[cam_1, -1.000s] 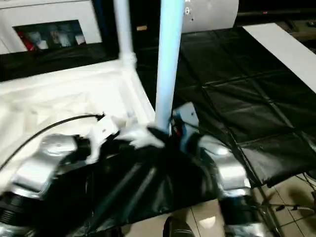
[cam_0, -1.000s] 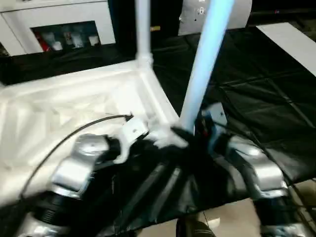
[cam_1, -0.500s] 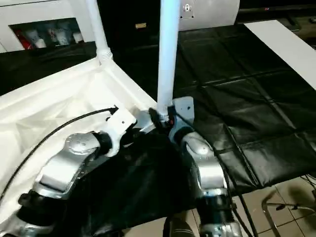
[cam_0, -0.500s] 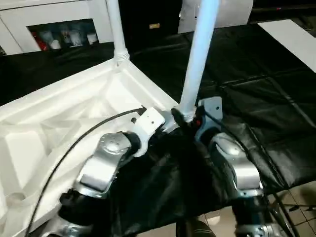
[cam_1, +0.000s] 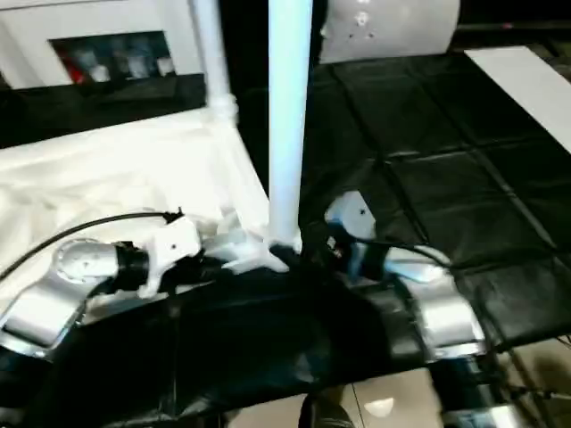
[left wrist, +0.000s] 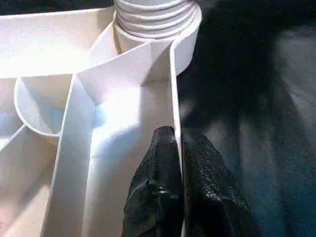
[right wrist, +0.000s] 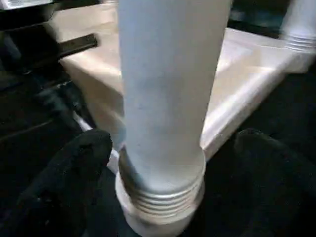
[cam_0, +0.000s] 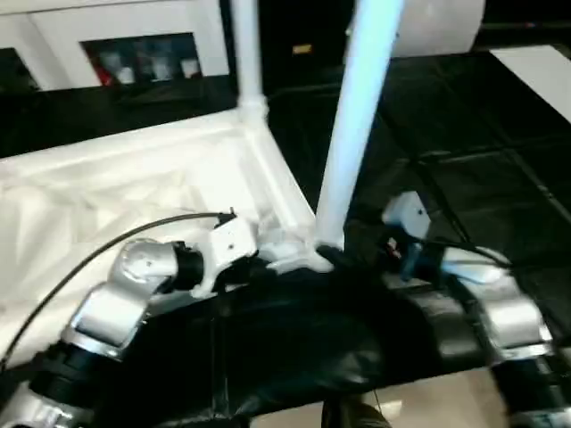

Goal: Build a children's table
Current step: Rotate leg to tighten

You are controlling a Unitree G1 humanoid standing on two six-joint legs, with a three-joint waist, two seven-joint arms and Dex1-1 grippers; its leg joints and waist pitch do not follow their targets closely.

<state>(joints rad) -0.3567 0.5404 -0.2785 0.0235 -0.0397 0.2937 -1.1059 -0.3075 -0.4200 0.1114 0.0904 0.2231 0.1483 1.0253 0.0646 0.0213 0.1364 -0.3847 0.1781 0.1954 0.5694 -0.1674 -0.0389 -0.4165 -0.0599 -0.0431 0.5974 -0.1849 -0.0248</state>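
Ribs cross the underside of the upturned white plastic children's table (cam_0: 134,192) on the black-covered work table (cam_0: 464,160). Left gripper (left wrist: 175,148) pinches its thin rim wall. Right gripper (right wrist: 168,158), fingers spread wide, straddles a smooth tube leg (right wrist: 168,89) threaded into a corner socket.

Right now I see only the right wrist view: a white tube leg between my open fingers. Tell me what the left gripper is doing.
Observer: The left gripper is shut on the thin side wall of the white ribbed plastic tabletop, close to that leg's corner socket.
Operator: Report what else lies on the work table.
Observer: A flat white panel lies at the far right of the black-covered work table.
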